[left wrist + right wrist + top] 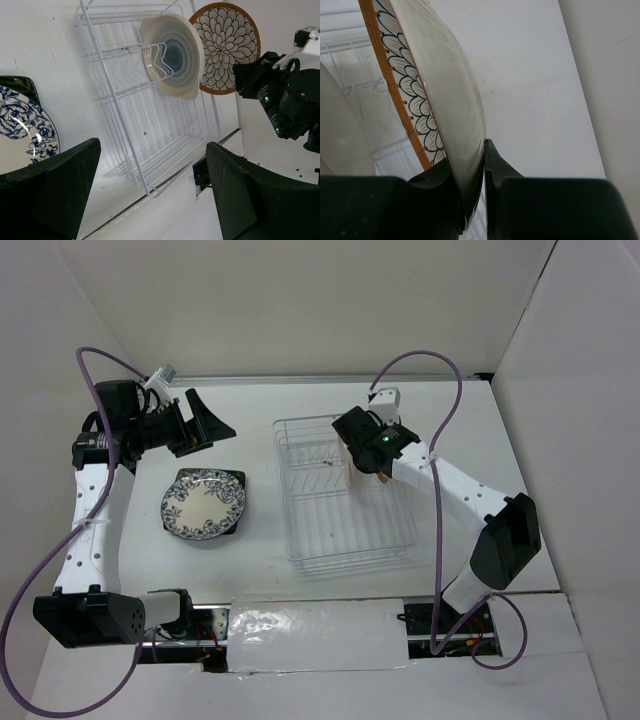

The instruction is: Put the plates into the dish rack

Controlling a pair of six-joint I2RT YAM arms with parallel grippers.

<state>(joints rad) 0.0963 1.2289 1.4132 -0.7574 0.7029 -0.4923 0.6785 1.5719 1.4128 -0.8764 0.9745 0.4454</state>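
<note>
The white wire dish rack (340,510) stands mid-table. In the left wrist view the cream plate with blue-grey rings (175,55) stands upright between the rack's (125,125) prongs. My right gripper (475,170) is shut on the brown-rimmed petal plate (445,100) and holds it on edge just to the right of the cream plate (340,130), over the rack's far right (365,472). That plate also shows in the left wrist view (225,47). The blue-white floral plate (203,503) lies flat on the dark square plate (238,480), left of the rack. My left gripper (205,425) is open and empty, above and behind that stack.
White walls close in the table on the left, back and right. A crinkled white sheet (315,635) lies along the near edge between the arm bases. The right arm (470,500) reaches in from the rack's right side.
</note>
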